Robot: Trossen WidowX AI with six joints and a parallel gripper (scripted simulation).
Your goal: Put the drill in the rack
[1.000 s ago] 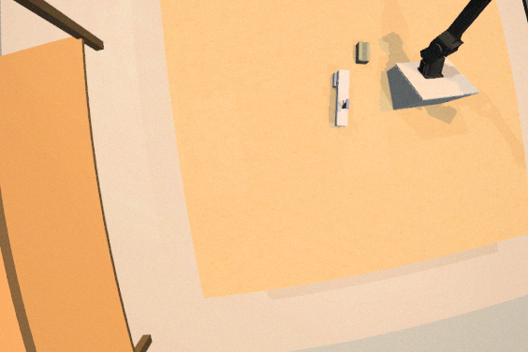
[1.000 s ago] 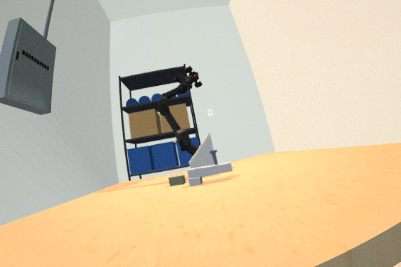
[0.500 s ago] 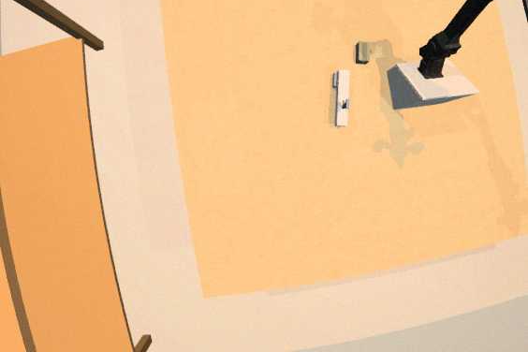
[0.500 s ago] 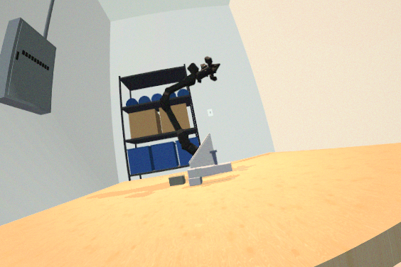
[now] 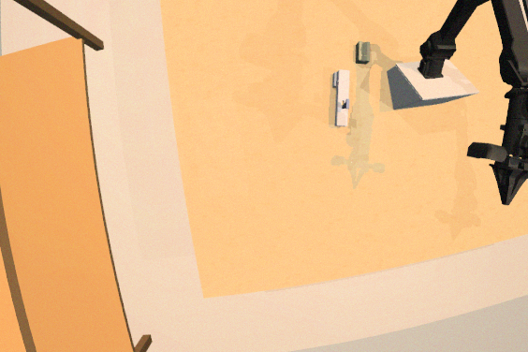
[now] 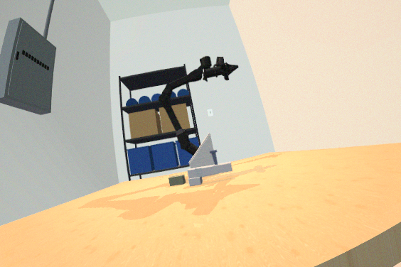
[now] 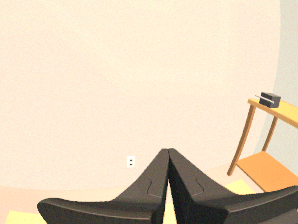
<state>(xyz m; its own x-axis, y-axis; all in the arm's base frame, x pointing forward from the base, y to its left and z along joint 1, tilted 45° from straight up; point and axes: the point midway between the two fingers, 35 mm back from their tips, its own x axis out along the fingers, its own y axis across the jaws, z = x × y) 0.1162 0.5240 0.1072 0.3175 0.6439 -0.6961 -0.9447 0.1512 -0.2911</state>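
My gripper (image 5: pixel 506 199) (image 6: pixel 237 67) (image 7: pixel 168 153) is shut and empty, high above the table and well away from the small parts. A long pale bar (image 5: pixel 343 88) (image 6: pixel 222 167) lies near the arm's base, with a small pale block (image 5: pixel 335 80) (image 6: pixel 195 181) at one side of one end. A blue-grey piece with a wider top (image 5: pixel 346 104) (image 6: pixel 214 157) stands up at the bar; it may be the drill or the key. A dark green block (image 5: pixel 362 52) (image 6: pixel 177 180), possibly the rack, sits apart beyond the bar's end. I cannot tell the stuck drill and the key apart.
A pale wedge-shaped mount (image 5: pixel 449 85) (image 6: pixel 204 152) stands at the arm's base, beside the small parts. An orange side table (image 5: pixel 51 142) (image 7: pixel 267 172) stands off at one side. Shelving (image 6: pixel 153 81) is behind the arm, and a grey wall box (image 6: pixel 30 72) hangs at the left.
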